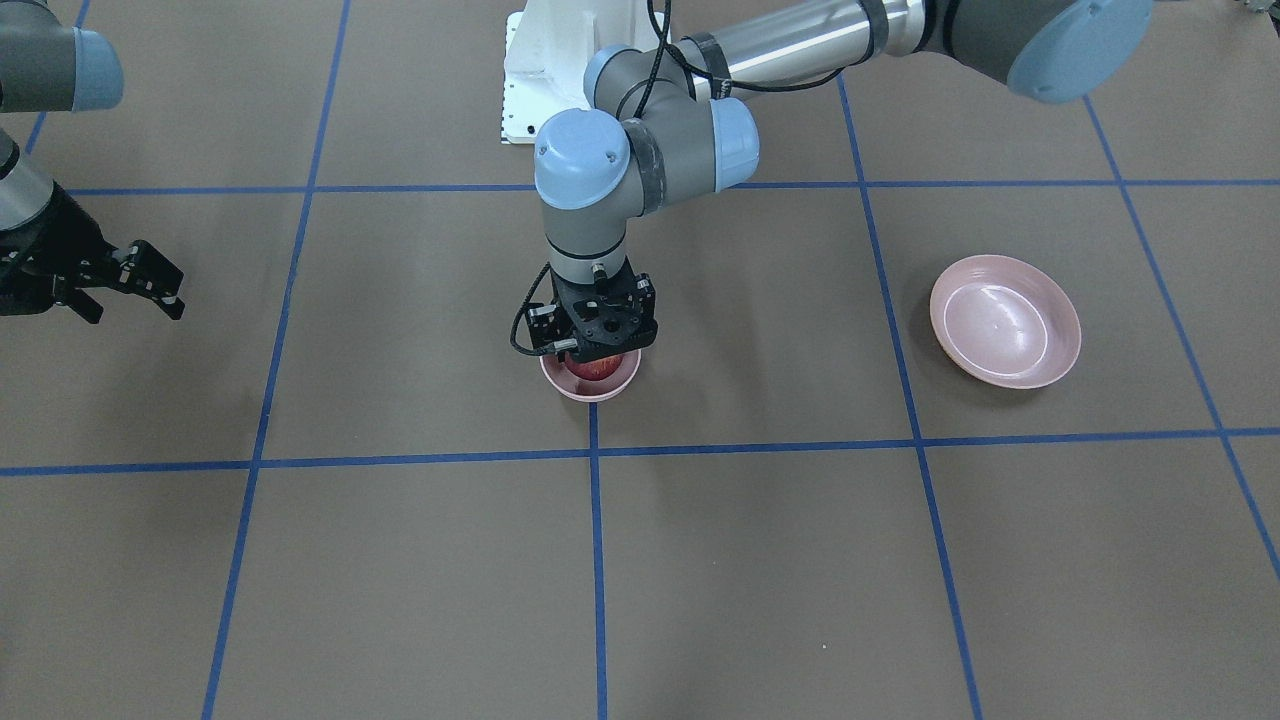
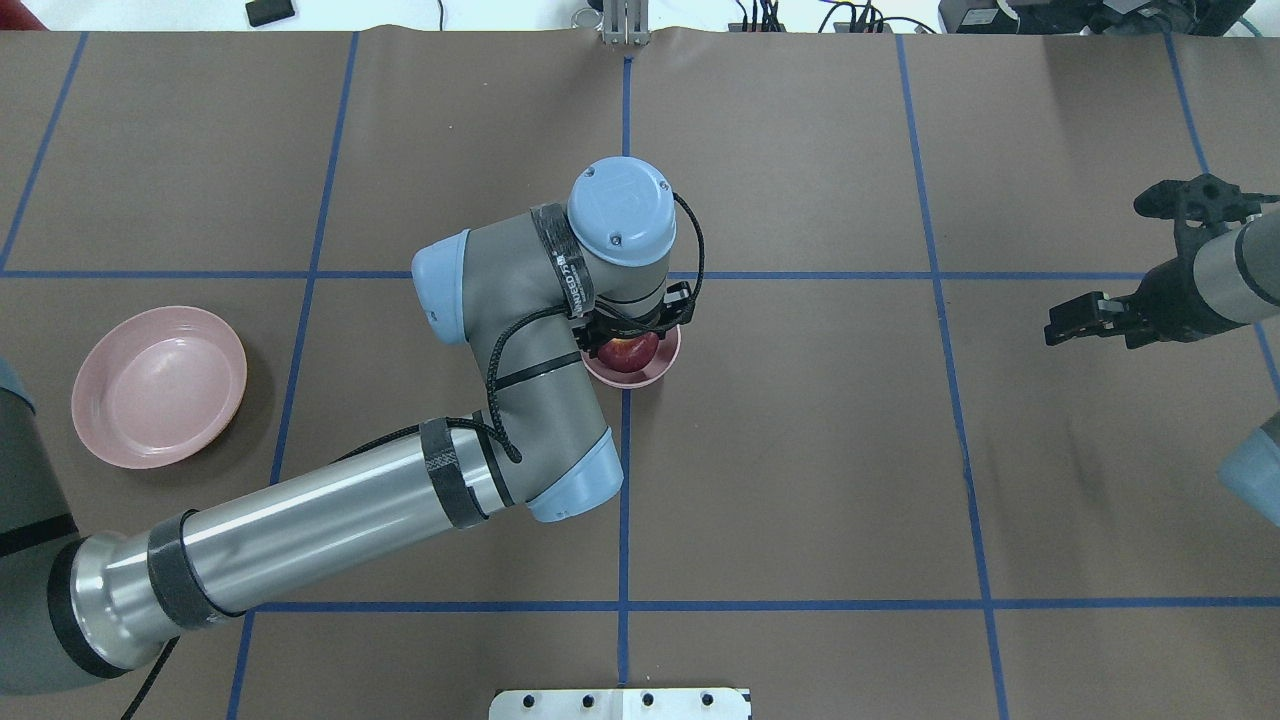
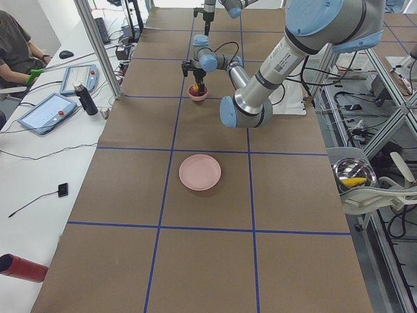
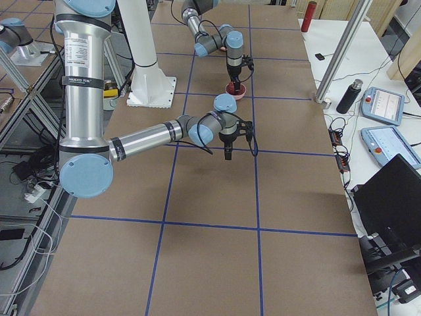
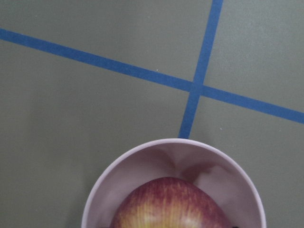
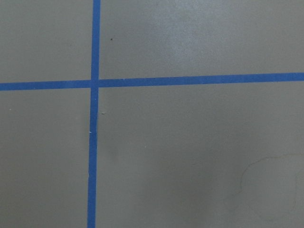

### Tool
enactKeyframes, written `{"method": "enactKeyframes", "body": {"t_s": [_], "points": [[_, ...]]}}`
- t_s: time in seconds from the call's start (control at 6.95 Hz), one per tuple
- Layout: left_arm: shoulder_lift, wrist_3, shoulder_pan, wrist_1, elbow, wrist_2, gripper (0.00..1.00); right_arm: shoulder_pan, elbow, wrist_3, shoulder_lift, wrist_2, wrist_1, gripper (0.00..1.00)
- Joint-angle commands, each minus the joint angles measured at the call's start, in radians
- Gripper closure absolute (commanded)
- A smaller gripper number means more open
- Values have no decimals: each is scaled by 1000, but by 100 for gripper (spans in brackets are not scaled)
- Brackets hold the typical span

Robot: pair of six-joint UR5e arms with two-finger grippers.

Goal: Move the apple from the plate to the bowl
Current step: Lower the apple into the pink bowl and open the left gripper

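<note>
The dark-red apple (image 2: 628, 351) sits inside the small pink bowl (image 2: 661, 370) at the table's middle, on a blue tape line. My left gripper (image 2: 630, 337) reaches straight down into the bowl, its fingers close on either side of the apple. The left wrist view shows the apple (image 5: 170, 205) low in the bowl (image 5: 142, 164); no fingers show there. The wide pink plate (image 2: 158, 385) lies empty at the table's left; it also shows in the front view (image 1: 1005, 320). My right gripper (image 2: 1110, 262) hangs open and empty above the table's right side.
The brown table cover carries a grid of blue tape lines (image 2: 623, 500). The robot's white base plate (image 2: 620, 703) sits at the near edge. The left arm's elbow and forearm (image 2: 330, 520) stretch over the table between plate and bowl.
</note>
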Motion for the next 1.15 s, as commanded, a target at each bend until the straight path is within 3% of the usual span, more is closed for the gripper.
{"method": "enactKeyframes", "body": {"t_s": [0.0, 0.29, 0.43, 0.72, 0.86, 1.01], "points": [[2, 4, 0, -25, -3, 39, 3, 0, 3, 3, 1, 25, 2, 0], [13, 1, -5, -34, -48, 39, 3, 0, 5, 3, 3, 31, 2, 0], [71, -5, -38, -19, -161, 40, 3, 3, 5, 3, 7, 31, 2, 0], [381, 28, -95, 150, -577, 39, 3, 6, 5, 0, -2, 31, 5, 0], [526, 223, -94, 268, -815, 31, 3, 32, 3, -12, -15, 36, 29, 0], [626, 421, -94, 292, -902, -13, 2, 69, 2, -23, -34, 66, 50, 0]]}}
